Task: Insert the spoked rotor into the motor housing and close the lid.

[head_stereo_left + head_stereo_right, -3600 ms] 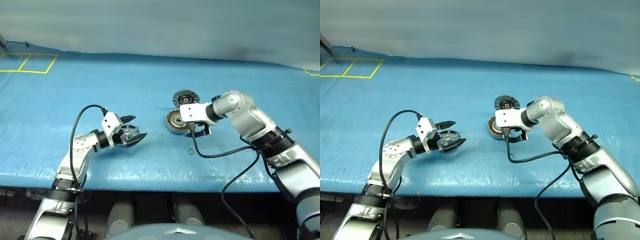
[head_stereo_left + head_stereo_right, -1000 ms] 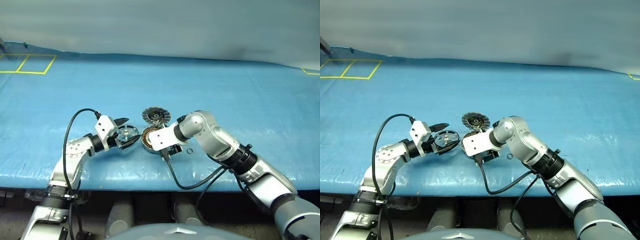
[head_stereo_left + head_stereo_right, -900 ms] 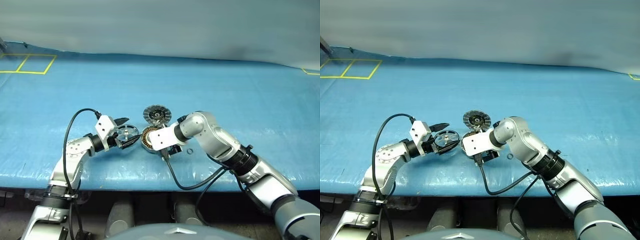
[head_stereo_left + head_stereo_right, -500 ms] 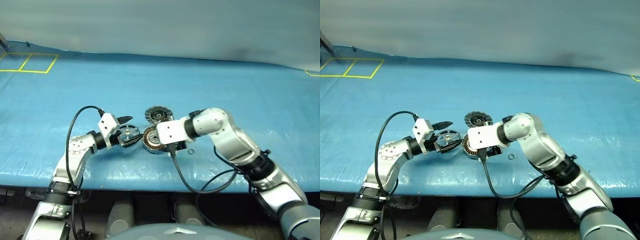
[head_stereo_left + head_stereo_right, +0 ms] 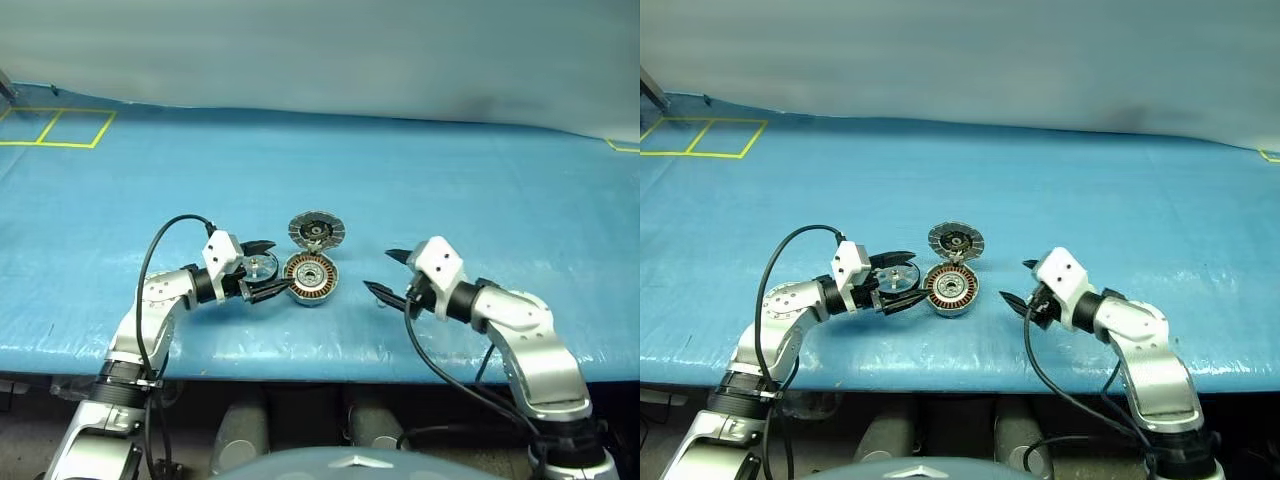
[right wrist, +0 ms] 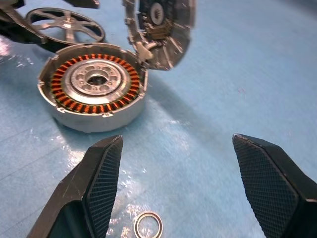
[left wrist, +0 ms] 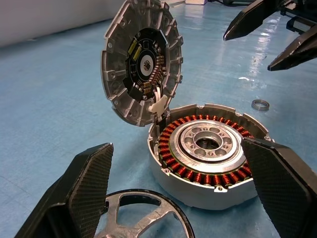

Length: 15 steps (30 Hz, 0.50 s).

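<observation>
- The left claw (image 5: 268, 268) stands wide open, one black finger on each side of the spoked rotor (image 5: 260, 267). In the left wrist view the rotor (image 7: 143, 218) lies flat on the blue table (image 5: 450, 190) in the gap between the fingers (image 7: 81, 193); whether they touch its rim cannot be told.
- The rotor sits just beside the motor housing (image 5: 310, 279), on the housing's left.
- The housing rests upright on the table, its ring of copper windings and silver hub showing from above (image 6: 94, 84).
- The lid (image 5: 316, 230) stands raised on its hinge at the far edge of the housing, its inner face with a dark centre turned towards the left claw (image 7: 142, 62).
- The right claw (image 5: 384, 273) is open wide and holds nothing. It hangs to the right of the housing, apart from it, pointing towards it.
- A small ring (image 6: 148, 225) lies on the table near the right claw, between its fingertips (image 6: 106, 163) as seen along the wrist, touching neither.
</observation>
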{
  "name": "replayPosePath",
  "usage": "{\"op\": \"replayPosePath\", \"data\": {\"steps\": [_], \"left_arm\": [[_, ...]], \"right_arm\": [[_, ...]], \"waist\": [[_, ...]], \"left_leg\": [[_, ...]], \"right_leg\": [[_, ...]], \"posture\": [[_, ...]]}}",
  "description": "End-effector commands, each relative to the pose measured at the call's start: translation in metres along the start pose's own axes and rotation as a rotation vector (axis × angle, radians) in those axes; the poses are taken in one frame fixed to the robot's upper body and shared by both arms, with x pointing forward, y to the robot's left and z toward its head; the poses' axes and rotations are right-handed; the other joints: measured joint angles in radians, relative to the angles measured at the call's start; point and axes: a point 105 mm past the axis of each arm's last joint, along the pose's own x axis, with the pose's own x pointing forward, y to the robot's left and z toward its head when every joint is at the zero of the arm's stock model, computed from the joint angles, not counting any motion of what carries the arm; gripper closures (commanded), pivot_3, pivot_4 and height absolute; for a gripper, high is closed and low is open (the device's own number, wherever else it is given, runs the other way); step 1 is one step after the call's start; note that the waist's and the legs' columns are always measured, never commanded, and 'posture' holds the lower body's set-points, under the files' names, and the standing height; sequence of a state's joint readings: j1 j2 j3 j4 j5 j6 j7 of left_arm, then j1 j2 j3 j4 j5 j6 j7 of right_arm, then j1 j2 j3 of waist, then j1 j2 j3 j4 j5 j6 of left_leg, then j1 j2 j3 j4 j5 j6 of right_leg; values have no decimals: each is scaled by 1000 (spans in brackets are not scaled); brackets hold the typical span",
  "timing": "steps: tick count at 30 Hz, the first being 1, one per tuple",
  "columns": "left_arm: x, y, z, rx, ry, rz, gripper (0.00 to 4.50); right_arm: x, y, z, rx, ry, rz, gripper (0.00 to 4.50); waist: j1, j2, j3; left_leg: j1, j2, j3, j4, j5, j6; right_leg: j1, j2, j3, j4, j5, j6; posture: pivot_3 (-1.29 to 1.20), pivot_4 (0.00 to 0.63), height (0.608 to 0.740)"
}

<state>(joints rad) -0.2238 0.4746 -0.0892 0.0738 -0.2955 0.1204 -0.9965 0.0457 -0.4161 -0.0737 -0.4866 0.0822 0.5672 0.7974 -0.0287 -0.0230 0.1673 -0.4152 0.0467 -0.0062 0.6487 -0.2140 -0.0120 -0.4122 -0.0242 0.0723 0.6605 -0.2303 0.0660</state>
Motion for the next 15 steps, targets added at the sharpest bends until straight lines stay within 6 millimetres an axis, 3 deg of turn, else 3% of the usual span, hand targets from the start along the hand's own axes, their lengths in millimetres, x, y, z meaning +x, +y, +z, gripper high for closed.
{"op": "replayPosePath", "data": {"steps": [1,6,15], "left_arm": [[0,-1,9,27,-25,-18,0],[-1,-3,9,26,-24,-26,0],[-3,-6,8,24,-21,-39,0]], "right_arm": [[-4,-2,-9,53,-24,-58,787],[-1,6,-28,114,2,-63,787],[0,10,-42,147,19,-71,787]], "waist": [[-1,0,0],[-5,0,0],[-4,0,0]], "left_leg": [[0,0,0,0,0,0],[0,0,1,0,0,0],[0,0,1,0,0,0]], "right_leg": [[0,0,0,0,0,0],[0,0,1,0,0,0],[-1,0,1,-1,0,0]], "posture": [[0,150,740],[0,150,740],[0,150,740]]}}
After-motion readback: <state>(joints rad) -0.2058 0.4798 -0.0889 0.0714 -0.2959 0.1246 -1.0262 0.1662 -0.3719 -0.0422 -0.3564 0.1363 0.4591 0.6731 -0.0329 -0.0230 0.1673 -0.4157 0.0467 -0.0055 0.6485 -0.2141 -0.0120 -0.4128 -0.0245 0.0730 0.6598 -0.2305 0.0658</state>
